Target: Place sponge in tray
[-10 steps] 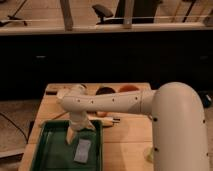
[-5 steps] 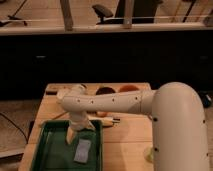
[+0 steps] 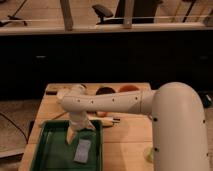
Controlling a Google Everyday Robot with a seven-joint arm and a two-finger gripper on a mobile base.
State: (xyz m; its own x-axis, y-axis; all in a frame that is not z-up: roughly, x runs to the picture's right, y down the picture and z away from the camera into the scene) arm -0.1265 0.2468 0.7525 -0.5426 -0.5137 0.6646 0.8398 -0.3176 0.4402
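Note:
The pale grey-blue sponge lies flat inside the dark green tray, near the tray's right side. The tray sits on the wooden table at the front left. My gripper hangs from the white arm over the tray, just above and to the left of the sponge, apart from it. The arm reaches in from the right across the table.
Brown round bowls stand at the back of the table behind the arm. A thin dark utensil lies on the wood right of the tray. A dark counter wall and chairs are beyond the table.

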